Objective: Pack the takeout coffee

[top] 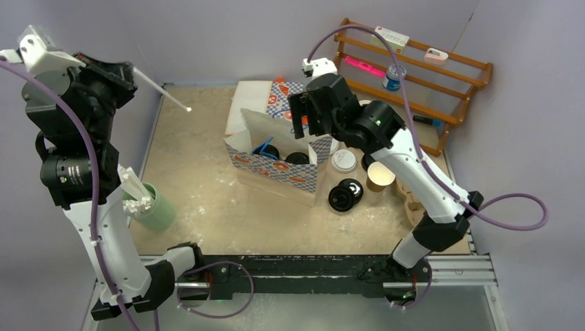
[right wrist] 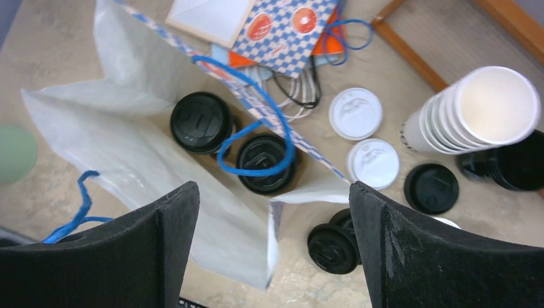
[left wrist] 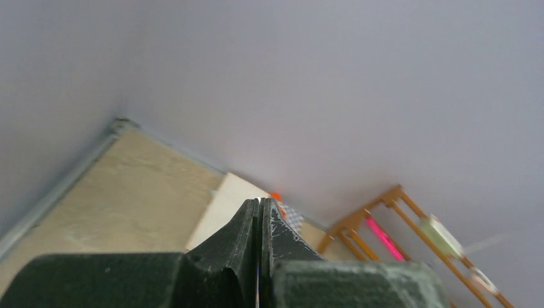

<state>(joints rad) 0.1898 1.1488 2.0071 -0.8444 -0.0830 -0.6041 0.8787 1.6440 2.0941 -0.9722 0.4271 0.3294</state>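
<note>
A blue-checked paper bag (top: 276,172) stands open mid-table. Two takeout coffees with black sip lids stand inside it (top: 269,152) (top: 298,158); the right wrist view shows them from above (right wrist: 201,122) (right wrist: 264,160), with a blue handle loop lying over the second. My right gripper (top: 308,114) (right wrist: 272,189) hovers above the bag's right edge, open and empty. My left gripper (top: 127,71) (left wrist: 261,202) is raised high at the far left, away from the bag, its jaws pressed together and pointing toward the back wall.
Right of the bag lie loose black lids (top: 345,195) (right wrist: 330,247), white lids (right wrist: 355,113) (right wrist: 374,163), a stack of lidless white cups (right wrist: 475,109) and a lidless brown cup (top: 379,176). A green cup (top: 153,207) stands front left. A wooden rack (top: 414,76) is at back right.
</note>
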